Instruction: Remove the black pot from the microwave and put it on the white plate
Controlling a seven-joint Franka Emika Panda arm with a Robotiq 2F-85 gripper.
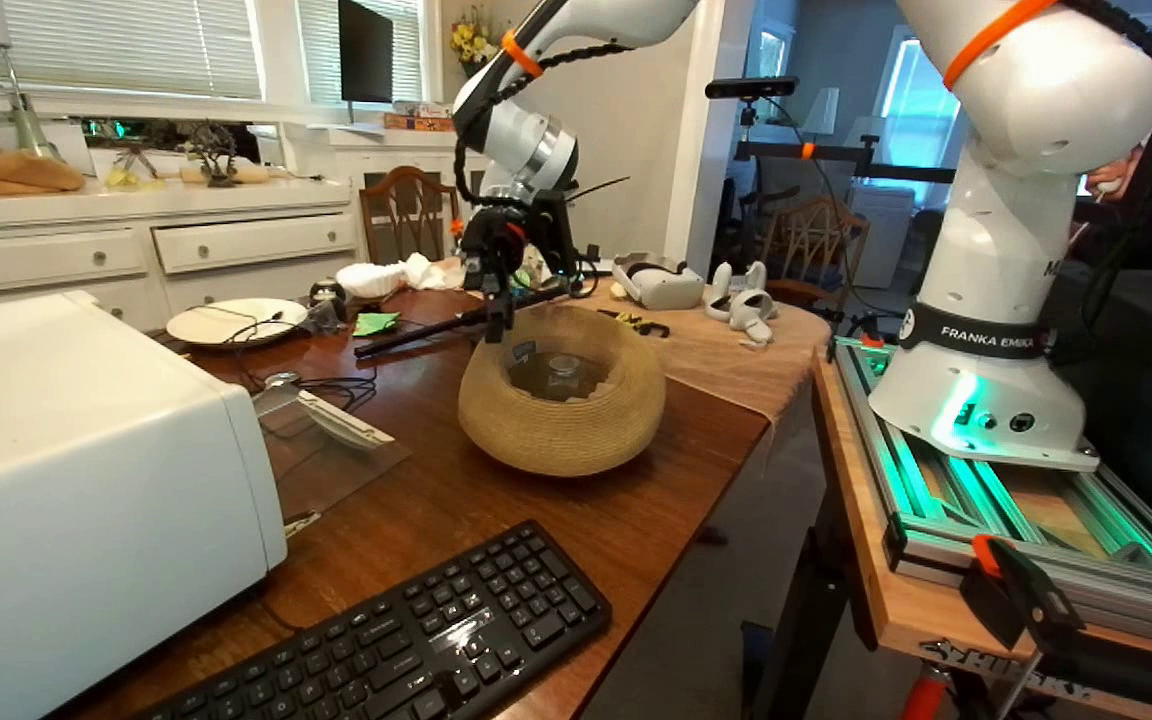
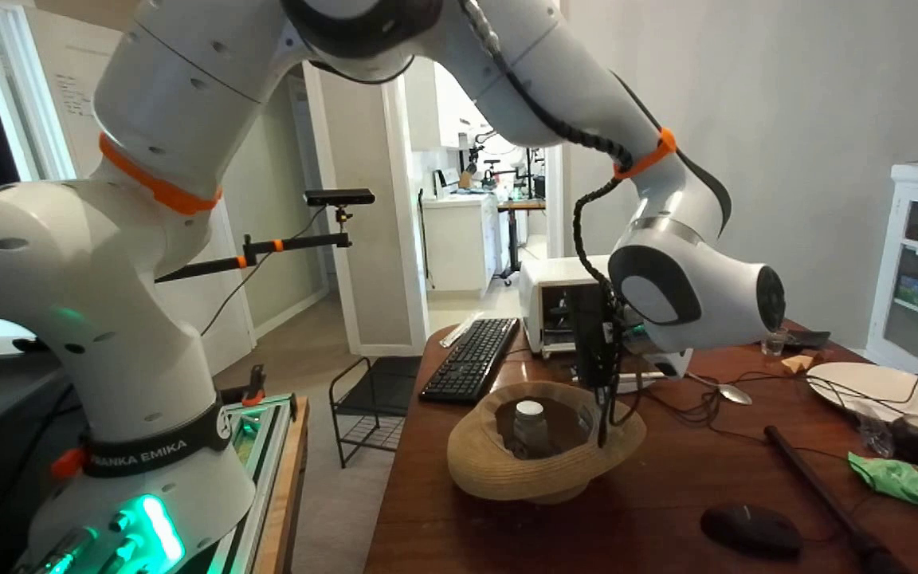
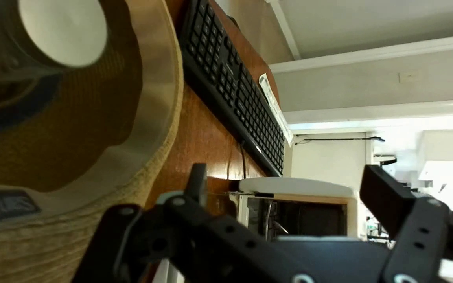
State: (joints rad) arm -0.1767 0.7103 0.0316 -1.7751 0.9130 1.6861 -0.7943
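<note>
Microwave [image 1: 101, 470] looms closest in an exterior view. Wrist view: my gripper [image 3: 285, 181] is spread wide, nothing held, microwave mouth dead ahead at 12 o'clock between the jaws. Can't make out the black pot tbh; going by the task, it's probably inside.

In the first exterior view, the black band [image 1: 981, 338] round the base of the white arm [image 1: 1006, 225] reads FRANKA EMIKA in white capitals; above it, near the arm's right edge, stands a capital M [image 1: 1052, 268]. HUSKY runs along the near edge of the wooden surface [image 1: 924, 614] beneath. In the wrist view, lettering on the dark label [image 3: 7, 206] inside the straw hat [image 3: 151, 78] is too blurred to read. Handwriting [image 2: 74, 95] at far left and the legends on the keyboard [image 1: 406, 640] are too small.
</note>
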